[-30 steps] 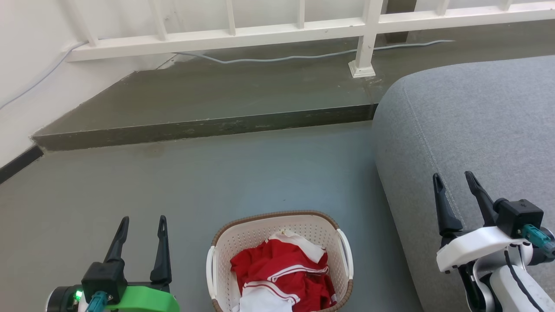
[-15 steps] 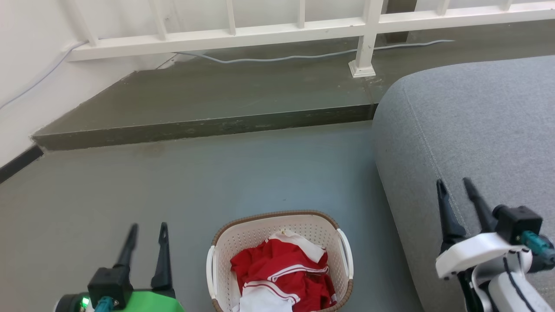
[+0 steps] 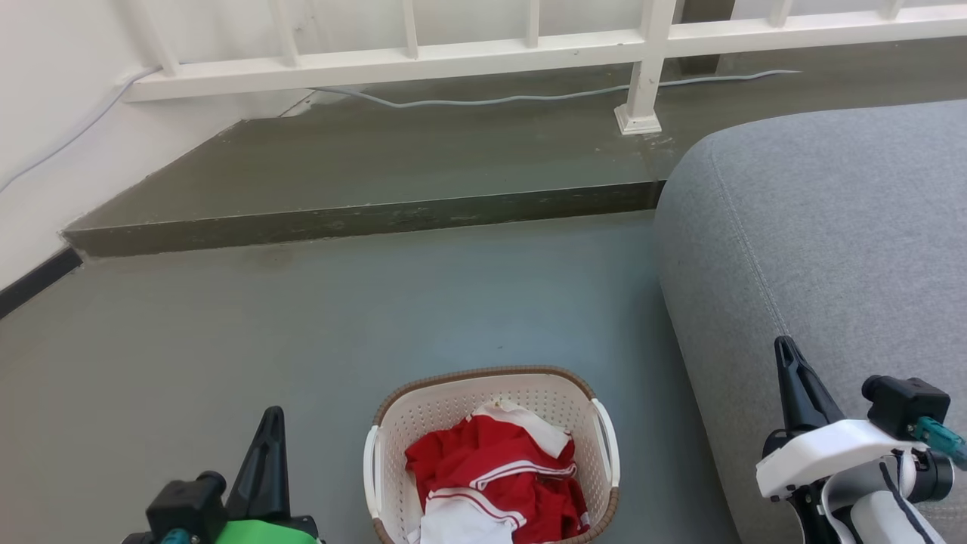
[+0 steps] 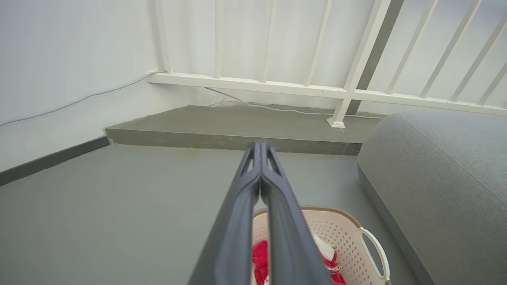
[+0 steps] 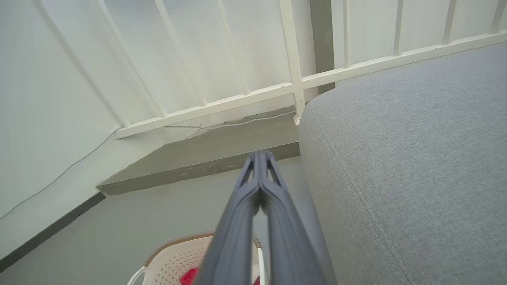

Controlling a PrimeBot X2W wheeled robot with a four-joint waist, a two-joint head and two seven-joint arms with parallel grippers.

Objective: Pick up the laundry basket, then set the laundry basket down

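Head view has the basket (image 3: 453, 412) on the floor (image 3: 302, 340), low in the middle, between my two pincers and touched by neither. It holds a heap of clothes (image 3: 495, 472): red cloth with white stripes, and a white piece at the near end. A white handle stands on each side under the brown rim.

My left pincer (image 3: 273, 415) hangs just left of the basket, fingers pressed together on nothing. My right pincer (image 3: 786, 347) is over the edge of the grey sofa (image 3: 831, 227), fingers likewise closed and empty.

The floor is plain grey. Beyond it runs a low dark step (image 3: 363, 219), with a white railing (image 3: 453, 57) and a pale cable (image 3: 529, 97) on top, and a white wall (image 3: 45, 113) at the left. The sofa lies near the basket's right side, with a strip of floor between.

The basket's near end is cut off by the bottom edge. In both wrist views my own fingers cover much of it, and whatever is under the clothes is hidden.
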